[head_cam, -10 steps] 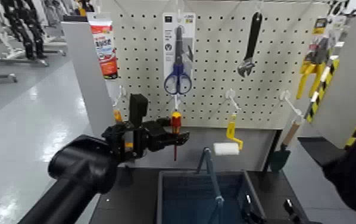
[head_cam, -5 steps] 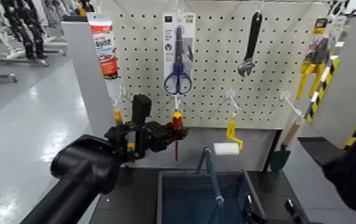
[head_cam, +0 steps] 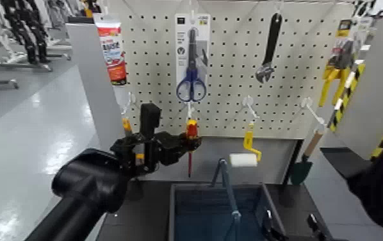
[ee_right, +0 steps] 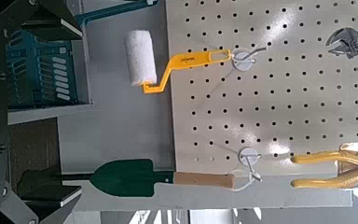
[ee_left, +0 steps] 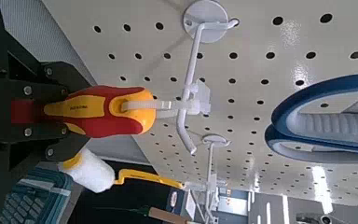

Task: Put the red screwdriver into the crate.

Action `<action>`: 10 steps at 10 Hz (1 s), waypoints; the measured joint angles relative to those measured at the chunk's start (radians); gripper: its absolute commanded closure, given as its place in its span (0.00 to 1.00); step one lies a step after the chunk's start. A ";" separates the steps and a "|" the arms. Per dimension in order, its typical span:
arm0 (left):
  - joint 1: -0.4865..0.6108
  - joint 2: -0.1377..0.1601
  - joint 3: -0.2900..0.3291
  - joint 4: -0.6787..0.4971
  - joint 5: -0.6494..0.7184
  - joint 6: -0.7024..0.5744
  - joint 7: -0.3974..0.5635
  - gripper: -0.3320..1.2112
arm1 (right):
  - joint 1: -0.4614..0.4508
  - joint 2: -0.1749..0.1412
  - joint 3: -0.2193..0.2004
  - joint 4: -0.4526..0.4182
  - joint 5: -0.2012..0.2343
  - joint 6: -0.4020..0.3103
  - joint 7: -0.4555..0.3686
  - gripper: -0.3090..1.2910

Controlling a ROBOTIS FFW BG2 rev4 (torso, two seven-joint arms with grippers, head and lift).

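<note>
The red screwdriver hangs shaft down from a hook on the white pegboard, under the blue scissors. My left gripper reaches in from the left and is shut on its red handle, whose yellow end still sits at the hook. The crate, dark blue-grey with a raised swing handle, stands below and in front of the board, slightly to the right of the screwdriver. My right gripper waits low beside the crate's right side, fingers spread and empty.
Blue-handled scissors, a black wrench, a yellow-handled paint roller, a green trowel and yellow pliers hang on the pegboard. A red and white tube hangs on the grey post at the left.
My left gripper has edged a little to the right and closer to the board, closing onto the screwdriver handle. The screwdriver stays on its hook. The right arm has not moved.
</note>
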 measured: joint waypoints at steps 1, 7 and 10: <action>0.020 0.002 0.015 -0.032 -0.001 0.013 0.000 0.93 | 0.000 0.000 0.000 0.000 0.000 0.000 -0.001 0.28; 0.158 0.022 0.107 -0.340 0.007 0.190 0.001 0.93 | 0.003 0.002 -0.002 0.000 0.001 0.005 -0.004 0.28; 0.219 0.033 0.136 -0.439 0.077 0.289 -0.007 0.93 | 0.005 0.004 -0.003 0.000 0.001 0.005 -0.004 0.28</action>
